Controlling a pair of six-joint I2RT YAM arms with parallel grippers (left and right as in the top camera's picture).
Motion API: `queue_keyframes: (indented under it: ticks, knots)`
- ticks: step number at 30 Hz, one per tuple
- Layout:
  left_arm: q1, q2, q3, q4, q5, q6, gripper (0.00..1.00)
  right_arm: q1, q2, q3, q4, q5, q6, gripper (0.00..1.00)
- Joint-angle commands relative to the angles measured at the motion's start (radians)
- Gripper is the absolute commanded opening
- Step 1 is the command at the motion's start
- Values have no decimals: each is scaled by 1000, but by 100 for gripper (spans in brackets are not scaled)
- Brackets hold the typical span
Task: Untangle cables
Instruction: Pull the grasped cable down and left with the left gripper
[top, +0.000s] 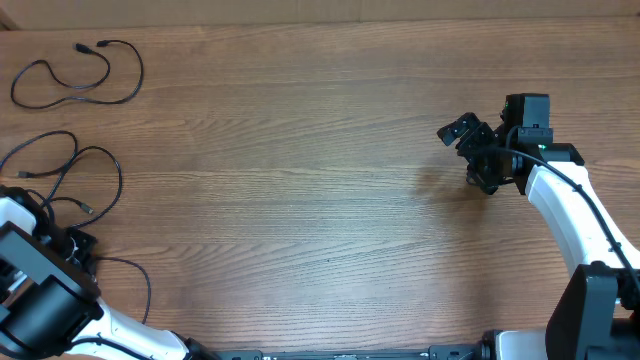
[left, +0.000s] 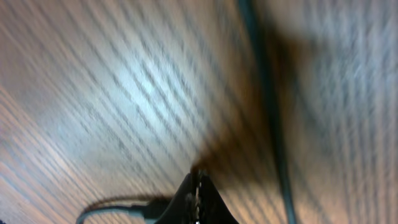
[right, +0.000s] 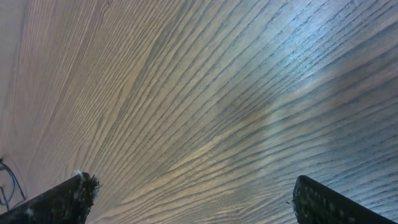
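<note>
Cables just beside closed left gripper, far from right gripper

Light wood-grain table, soft glare on surface

Probably a robotics lab: a left arm and a right arm, white and black, are standing at a wood-grain bench, thin black cables lying loose.

- Left wrist view blurred: cable just a dark smear, left fingers cut by bottom edge.
- Overhead: left arm hides part of the cables; arm itself cut by the corner.
- Right fingers cut by bottom edge.
</note>
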Motion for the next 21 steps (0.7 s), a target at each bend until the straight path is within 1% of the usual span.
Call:
queue_keyframes:
  ticks: [1,2,3,4,5,6,7,10,13,18,19,20,21]
  knots:
    - [7,57,105,-66,2,18,10,-1,1,22,5,10,-3,100]
    - [7,57,129,-91,3,39,17,-1,1,22,5,10,-3,100]
    - [6,57,154,-117,3,71,29,-1,1,22,5,10,-3,100]
    - [7,57,182,-141,4,101,69,-1,1,22,5,10,-3,100]
    - [7,57,195,-153,6,106,87,-1,1,22,5,10,-3,100]
    - [7,56,209,-165,17,106,96,-1,1,22,5,11,-3,100]
    - [7,53,219,-172,33,107,100,-1,1,22,5,10,-3,100]
    - [7,16,235,-177,106,140,99,-1,1,22,5,10,-3,100]
    - [7,-66,235,-169,135,147,99,-1,1,22,5,10,-3,100]
    - [7,-284,216,-152,188,150,100,-1,1,22,5,10,-3,100]
    - [7,-339,196,-135,193,156,100,-1,1,22,5,10,-3,100]
    - [7,-438,140,-86,195,187,99,-1,1,22,5,10,-3,100]
    - [7,-483,103,-60,195,204,97,-1,1,22,5,11,-3,100]
